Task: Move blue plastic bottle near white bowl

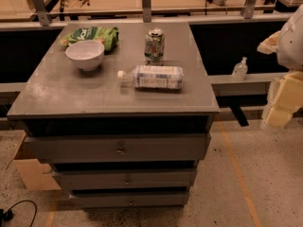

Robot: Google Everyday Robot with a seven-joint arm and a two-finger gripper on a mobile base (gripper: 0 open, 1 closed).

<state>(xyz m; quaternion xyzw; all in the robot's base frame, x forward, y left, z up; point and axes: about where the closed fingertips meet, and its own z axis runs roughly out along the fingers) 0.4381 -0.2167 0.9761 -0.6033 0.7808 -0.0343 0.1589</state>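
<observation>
Pre-grasp — pincer (pixel 283 102) at view's right edge, off tabletop (pixel 71 90), open. Next — grasp lying blue plastic bottle (pixel 154 76), carry toward white bowl (pixel 85 55).

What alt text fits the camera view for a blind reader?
A blue plastic bottle lies on its side on a grey cabinet, apart from a white bowl at its left, with a can and a green bag behind them. The gripper is at the right edge, away from the cabinet.

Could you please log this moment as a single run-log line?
gripper: right edge of view, beside cabinet | blue plastic bottle: lying sideways, untouched | white bowl: upright, apart from bottle
</observation>
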